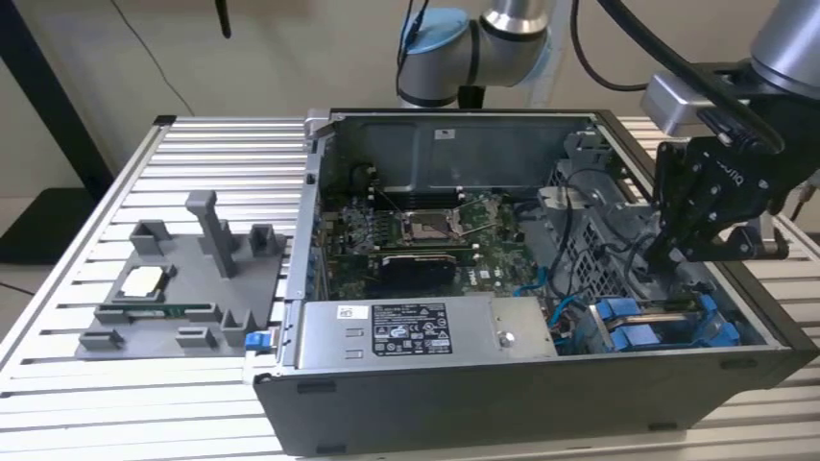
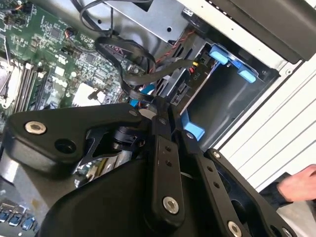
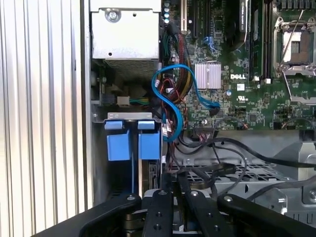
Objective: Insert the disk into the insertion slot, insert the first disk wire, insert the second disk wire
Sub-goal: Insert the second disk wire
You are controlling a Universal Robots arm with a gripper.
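Note:
The insertion slot (image 1: 647, 331) is the grey bay with blue clips in the case's front corner, at the exterior view's right. The disk (image 1: 674, 306) stands edge-on in it between blue carrier frames. My gripper (image 1: 663, 257) hangs just above that bay, among black cables. In the second wrist view its fingertips (image 2: 159, 109) are pressed together on a black wire (image 2: 129, 81) that loops over the motherboard, beside the slot's grey wall (image 2: 232, 98). In the first wrist view the gripper (image 3: 174, 190) is next to the slot's blue carriers (image 3: 118, 144).
A blue cable (image 3: 173, 96) loops between motherboard (image 3: 237, 89) and bay. The power-supply box (image 1: 410, 331) lies along the case's near wall. A grey fixture tray (image 1: 180, 288) sits on the slatted table at the exterior view's left. A person's hand (image 2: 300, 182) is beside the case.

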